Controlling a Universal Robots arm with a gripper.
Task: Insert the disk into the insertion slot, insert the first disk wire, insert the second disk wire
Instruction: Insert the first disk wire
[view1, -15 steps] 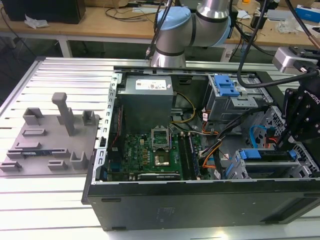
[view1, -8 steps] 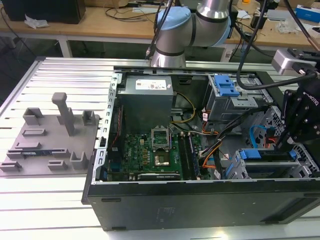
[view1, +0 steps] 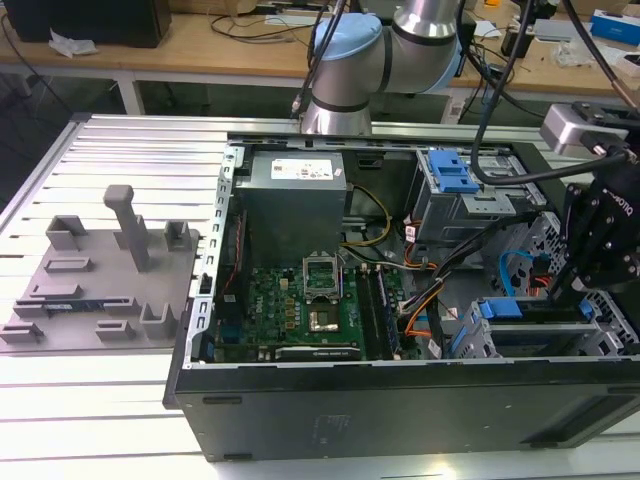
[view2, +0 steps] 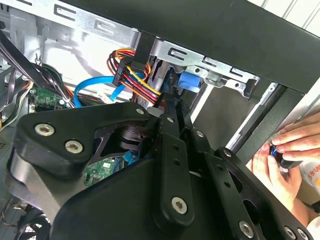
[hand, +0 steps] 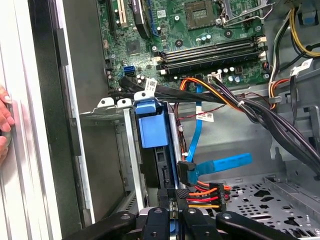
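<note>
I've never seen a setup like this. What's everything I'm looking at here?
Computer case: one, black, open on the slotted table.
Motherboard: one, green, inside the case.
Power supply: one, grey, beside the motherboard.
Insertion slot: one, grey metal, in the case.
Disk: one, blue-framed, seated in the slot.
Flat cable: one, blue, beside the disk.
Wire bundle: one, orange, red and yellow, beside the disk.
Fixture tray: one, grey, at the exterior view's left.
Gripper: one, black, by the disk's cables.
Hands: two, a person's, at the case's outer edge.
</note>
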